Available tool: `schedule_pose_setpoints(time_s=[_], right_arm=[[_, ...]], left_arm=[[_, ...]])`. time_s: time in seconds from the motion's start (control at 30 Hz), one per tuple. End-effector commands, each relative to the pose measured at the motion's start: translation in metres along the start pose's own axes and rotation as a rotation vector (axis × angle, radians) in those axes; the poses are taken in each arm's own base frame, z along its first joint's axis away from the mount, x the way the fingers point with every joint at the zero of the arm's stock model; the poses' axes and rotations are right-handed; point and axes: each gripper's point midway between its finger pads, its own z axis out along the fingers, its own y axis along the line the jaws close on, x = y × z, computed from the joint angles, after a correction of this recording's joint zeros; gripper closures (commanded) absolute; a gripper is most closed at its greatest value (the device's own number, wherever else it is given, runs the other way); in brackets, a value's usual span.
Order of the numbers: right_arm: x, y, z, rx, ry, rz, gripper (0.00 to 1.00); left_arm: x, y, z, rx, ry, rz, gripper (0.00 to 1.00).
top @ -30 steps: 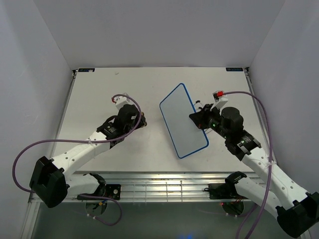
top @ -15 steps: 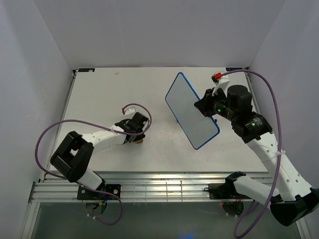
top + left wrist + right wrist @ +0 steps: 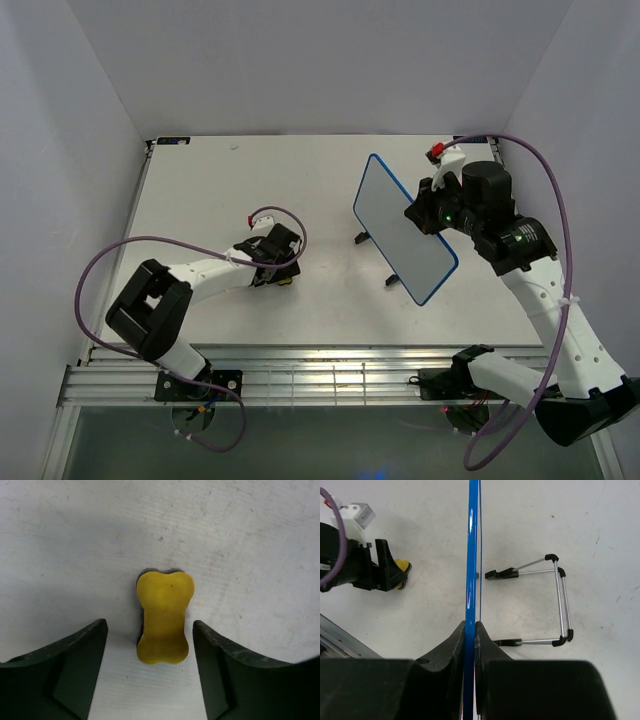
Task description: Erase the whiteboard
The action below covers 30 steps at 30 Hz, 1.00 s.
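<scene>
Gleaming blue-rimmed whiteboard (image 3: 405, 228), bone-shaped yellow eraser (image 3: 164, 616)

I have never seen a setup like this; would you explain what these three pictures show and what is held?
These are two robot arms bolted at the near edge of a white table, each ending in a two-finger gripper. The wide picture looks down from above and behind them; the other two come from a camera on each wrist. The right gripper is clamped on the edge of the whiteboard and holds it up off the table, so its wrist camera sees it edge-on. Below it lies a wire stand with black feet. The left gripper hangs open over a small yellow eraser on the table, one finger on each side, not touching it.
</scene>
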Motion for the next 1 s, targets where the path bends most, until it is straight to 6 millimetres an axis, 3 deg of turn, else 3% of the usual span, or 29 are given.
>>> schedule_pose_setpoints(time_s=[0.0,0.1,0.33,0.53,0.77,0.97], right_arm=[[-0.031,-0.002,-0.009,-0.008,-0.095,-0.053,0.92],[-0.03,-0.009,-0.007,-0.009,-0.087,-0.053,0.92],[-0.022,-0.022,0.008,-0.067,-0.042,-0.065,0.92],[-0.015,-0.037,0.023,-0.08,-0.005,-0.054,0.92],[-0.014,-0.045,0.038,-0.118,0.009,-0.032,0.92],[-0.01,-0.052,0.048,-0.119,-0.016,-0.043,0.92]], left_arm=[[-0.011,-0.002,-0.03,0.059,-0.013,-0.026,0.19],[-0.024,0.001,-0.053,0.098,-0.055,-0.042,0.1],[-0.035,0.01,-0.102,0.195,-0.096,-0.018,0.05],[-0.015,0.002,-0.139,0.39,-0.022,0.123,0.04],[-0.011,-0.005,-0.189,0.617,-0.056,0.203,0.03],[-0.004,-0.009,-0.192,0.675,-0.063,0.213,0.02]])
